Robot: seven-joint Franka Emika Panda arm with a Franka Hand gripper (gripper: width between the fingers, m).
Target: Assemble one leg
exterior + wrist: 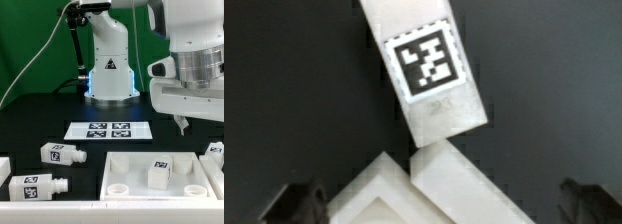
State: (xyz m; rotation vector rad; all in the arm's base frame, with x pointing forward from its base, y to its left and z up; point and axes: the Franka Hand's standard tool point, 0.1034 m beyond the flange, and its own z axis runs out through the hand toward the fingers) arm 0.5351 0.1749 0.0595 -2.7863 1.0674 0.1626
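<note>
My gripper (184, 122) hangs above the far right part of the large flat white panel (130, 168), open and empty. In the wrist view its dark fingers (295, 202) stand wide apart at both sides, with a corner of the panel (402, 190) between them. A white leg (429, 65) with a black-and-white tag lies on the dark table just beyond that corner, below the gripper and apart from it. One leg (157, 172) lies on its side on the panel. Two more legs (60, 153) (40, 185) lie at the exterior view's left. Another leg (212, 150) shows at the right edge.
The marker board (110, 130) lies flat behind the panel, in front of the robot base (108, 70). A white part (4, 165) shows at the exterior view's left edge. A green backdrop stands behind the dark table.
</note>
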